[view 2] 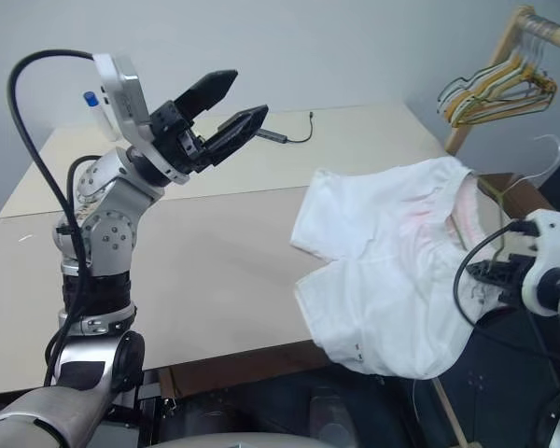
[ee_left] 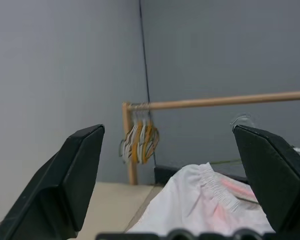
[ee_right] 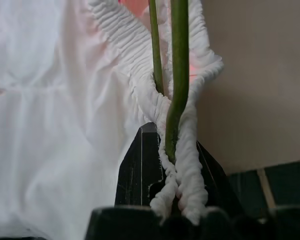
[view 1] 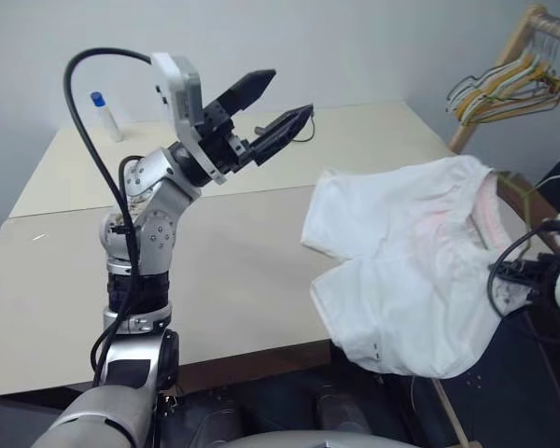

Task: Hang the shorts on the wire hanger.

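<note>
I see the table (view 1: 215,280) across the head views, its beige top bare at the near left. The shorts (view 1: 401,271) are held up over the table's right edge, leg openings toward the left, one lower corner hanging past the near edge, the gathered waistband toward the right. My left gripper (view 1: 273,110) is raised above the table, well apart from the shorts, fingers spread wide with nothing between them. My right gripper (ee_right: 172,165) sits at the waistband; its fingers are closed on the wire hanger (ee_right: 177,75) together with the bunched elastic. A bunch of coloured hangers (view 1: 504,89) hangs on the wooden rail at far right
</note>
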`<state>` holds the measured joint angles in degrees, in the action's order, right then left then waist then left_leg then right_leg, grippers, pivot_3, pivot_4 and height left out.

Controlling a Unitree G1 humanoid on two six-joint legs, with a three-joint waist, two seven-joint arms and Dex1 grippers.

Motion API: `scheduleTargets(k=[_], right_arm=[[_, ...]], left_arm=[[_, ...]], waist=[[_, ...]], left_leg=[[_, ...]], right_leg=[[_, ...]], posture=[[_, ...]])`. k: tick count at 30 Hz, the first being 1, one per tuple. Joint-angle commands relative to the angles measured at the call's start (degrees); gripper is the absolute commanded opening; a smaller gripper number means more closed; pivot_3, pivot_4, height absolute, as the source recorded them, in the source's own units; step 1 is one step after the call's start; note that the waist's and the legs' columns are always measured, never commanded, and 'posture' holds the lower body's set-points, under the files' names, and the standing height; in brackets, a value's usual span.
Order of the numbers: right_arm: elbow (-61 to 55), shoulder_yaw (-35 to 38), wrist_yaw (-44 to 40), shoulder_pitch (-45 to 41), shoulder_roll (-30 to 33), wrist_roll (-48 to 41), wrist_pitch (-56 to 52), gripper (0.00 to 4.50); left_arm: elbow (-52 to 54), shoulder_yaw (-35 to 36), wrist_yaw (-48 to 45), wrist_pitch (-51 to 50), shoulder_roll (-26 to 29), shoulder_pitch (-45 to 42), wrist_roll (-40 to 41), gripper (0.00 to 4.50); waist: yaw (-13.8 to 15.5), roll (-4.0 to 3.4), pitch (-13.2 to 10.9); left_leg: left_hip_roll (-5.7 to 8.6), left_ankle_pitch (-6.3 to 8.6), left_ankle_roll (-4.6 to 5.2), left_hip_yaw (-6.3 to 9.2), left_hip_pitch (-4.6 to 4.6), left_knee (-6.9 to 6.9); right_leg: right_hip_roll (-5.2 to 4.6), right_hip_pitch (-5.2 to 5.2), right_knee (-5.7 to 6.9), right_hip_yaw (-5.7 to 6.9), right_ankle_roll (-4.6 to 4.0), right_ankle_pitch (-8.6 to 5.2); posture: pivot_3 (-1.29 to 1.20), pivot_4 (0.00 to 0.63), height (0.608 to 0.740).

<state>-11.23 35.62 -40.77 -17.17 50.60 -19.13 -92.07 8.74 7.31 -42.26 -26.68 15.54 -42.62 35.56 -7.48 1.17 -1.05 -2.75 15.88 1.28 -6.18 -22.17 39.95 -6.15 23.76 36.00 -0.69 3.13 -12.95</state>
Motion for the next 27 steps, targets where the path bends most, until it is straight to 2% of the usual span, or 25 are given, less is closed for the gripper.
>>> scheduleTargets(k=[1, 4, 12, 16, 23, 27], right_arm=[[11.8, 4.2, 7.4, -8.7, 5.1, -1.9, -0.4, 0.03], [22.5, 5.4, 14.0, -16.9, 7.9, -2.0, -0.4, 0.03], [43.1, 8.0, 29.3, -38.0, 11.0, 1.5, -0.4, 0.03], [49.6, 14.5, 37.1, -46.2, 10.5, 7.3, -0.3, 0.03], [57.9, 26.9, 52.7, -52.4, 11.1, 12.8, 9.3, 0.03], [61.2, 28.0, 56.5, -51.1, 11.4, 12.5, 13.4, 0.03]], left_arm=[[1.8, -0.2, 1.9, -0.8, -0.2, -3.0, 1.6, 4.48], [1.4, -0.6, 2.1, -0.6, -0.2, -3.6, 1.5, 4.48], [1.6, -1.7, 2.0, -0.1, 0.1, -3.4, 1.0, 4.48], [2.0, -1.6, 2.0, -0.1, 0.5, -3.0, 1.1, 4.48], [3.8, -2.1, 2.3, -0.6, 0.7, -1.7, 1.3, 4.48], [4.2, -2.1, 2.2, -1.0, 1.2, -1.3, 1.5, 4.48]], waist=[[-1.2, -0.02, 0.0], [-2.5, -0.03, 0.0], [-4.8, -0.07, 0.0], [-5.0, -0.11, 0.0], [-4.6, -0.21, -0.1], [-4.6, -0.31, 0.0]], left_leg=[[0.01, 0.01, 0.01, -0.01, 0.15, -0.03], [0.02, 0.02, 0.04, 0.06, 0.54, -0.21], [0.02, 0.03, 0.05, 0.51, 0.54, -0.29], [0.02, 0.04, 0.06, 0.56, 0.52, -0.33], [0.02, 0.04, 0.06, 0.59, 0.42, -0.38], [0.11, 0.05, 0.08, 0.57, 0.34, -0.52]], right_leg=[[0.00, -0.19, -0.06, -0.01, 0.00, 0.00], [0.00, -0.60, -0.26, 0.05, -0.01, -0.02], [0.00, -0.63, -0.36, -0.02, -0.01, -0.03], [0.00, -0.62, -0.38, -0.01, 0.00, -0.03], [-0.01, -0.58, -0.54, 0.02, 0.01, -0.03], [-0.01, -0.60, -0.87, -0.08, 0.11, 0.05]], posture=[[-0.24, 0.000, 0.740], [-0.24, 0.000, 0.740], [-0.24, 0.000, 0.740], [-0.23, 0.000, 0.740], [-0.22, 0.000, 0.740], [-0.22, 0.000, 0.740]])
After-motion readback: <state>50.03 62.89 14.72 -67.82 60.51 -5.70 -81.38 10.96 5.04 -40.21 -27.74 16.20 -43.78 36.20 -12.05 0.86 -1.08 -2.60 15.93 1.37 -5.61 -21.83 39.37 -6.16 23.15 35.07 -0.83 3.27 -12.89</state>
